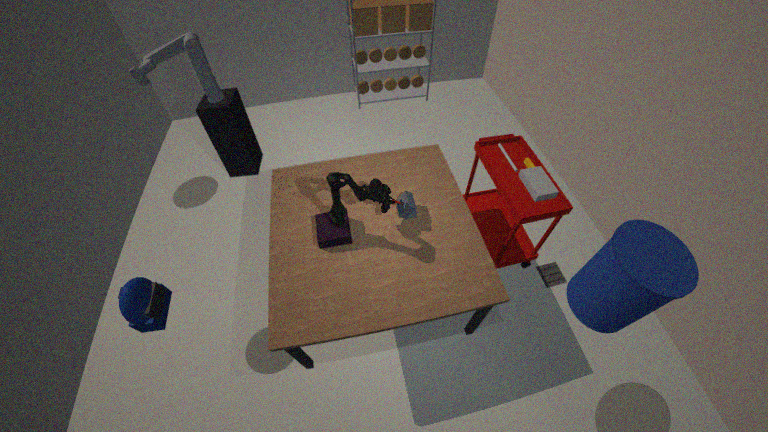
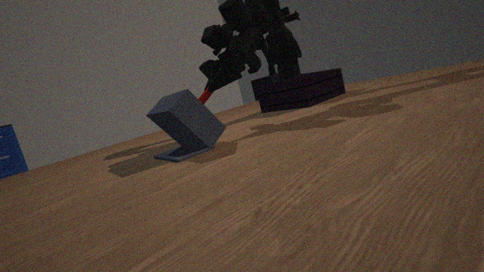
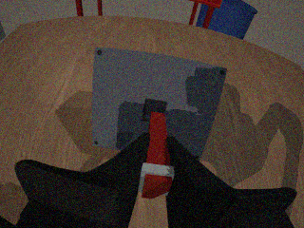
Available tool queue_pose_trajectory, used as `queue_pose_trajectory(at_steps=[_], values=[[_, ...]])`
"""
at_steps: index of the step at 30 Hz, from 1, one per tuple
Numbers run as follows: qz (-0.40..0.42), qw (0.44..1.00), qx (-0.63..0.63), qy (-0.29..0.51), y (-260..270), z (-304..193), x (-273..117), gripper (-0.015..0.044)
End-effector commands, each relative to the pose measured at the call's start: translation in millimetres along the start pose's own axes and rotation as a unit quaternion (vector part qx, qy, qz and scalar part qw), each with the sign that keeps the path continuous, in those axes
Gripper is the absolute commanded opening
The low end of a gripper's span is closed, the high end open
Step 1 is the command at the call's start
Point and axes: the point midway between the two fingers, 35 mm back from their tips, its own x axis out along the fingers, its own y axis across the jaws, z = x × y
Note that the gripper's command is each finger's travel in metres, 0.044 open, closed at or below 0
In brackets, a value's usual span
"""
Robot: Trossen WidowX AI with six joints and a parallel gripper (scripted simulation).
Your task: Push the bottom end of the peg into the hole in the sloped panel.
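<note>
- Gripper (image 1: 390, 204) (image 2: 210, 88) (image 3: 158, 140), top view: centre of frame, clamped on the red peg (image 1: 398, 201) (image 2: 205, 96) (image 3: 158, 138).
- Exterior: peg slants behind the gray sloped panel (image 2: 200, 116) (image 1: 406, 205) (image 3: 138, 78), left of centre.
- Wrist: peg at centre, its far end overlapping the square hole (image 3: 155, 105); contact unclear.

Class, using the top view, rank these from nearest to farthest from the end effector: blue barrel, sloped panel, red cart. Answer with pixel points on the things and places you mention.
1. Sloped panel (image 1: 406, 205) (image 2: 200, 117) (image 3: 123, 76): on the table, just ahead of the end effector (image 1: 393, 201) (image 2: 209, 89) (image 3: 158, 140).
2. Red cart (image 1: 529, 212) (image 3: 207, 3): beyond the table's edge.
3. Blue barrel (image 1: 628, 277) (image 3: 228, 20): on the floor, past the cart.
</note>
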Motion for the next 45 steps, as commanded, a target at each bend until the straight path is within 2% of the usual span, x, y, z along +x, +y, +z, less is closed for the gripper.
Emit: queue_pose_trajectory(at_steps=[1,45], values=[[0.003,1.0,-0.003,-0.001,1.3,0.6,6.5,0.0],[0.0,1.0,0.0,-0.001,2.6,0.8,19.2,0.0]])
